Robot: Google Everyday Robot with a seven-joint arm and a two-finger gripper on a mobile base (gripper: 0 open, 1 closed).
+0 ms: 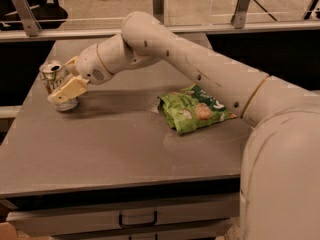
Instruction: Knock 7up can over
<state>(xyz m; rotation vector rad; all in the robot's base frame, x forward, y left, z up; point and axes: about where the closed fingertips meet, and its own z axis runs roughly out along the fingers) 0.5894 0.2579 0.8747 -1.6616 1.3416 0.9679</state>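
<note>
The 7up can (52,77), silver-white with green markings and a shiny top, stands at the far left of the grey table (115,149), upright. My gripper (64,78) is at the can, open. One cream finger (68,89) lies across the can's front lower part and touches it. The other finger (71,62) shows behind the can's right side. The can's lower half is partly hidden by the front finger.
A green snack bag (194,109) lies flat right of the table's middle. My arm (190,59) stretches from the right across the table's back. The table's left edge is close to the can. A drawer handle (137,219) sits below the front edge.
</note>
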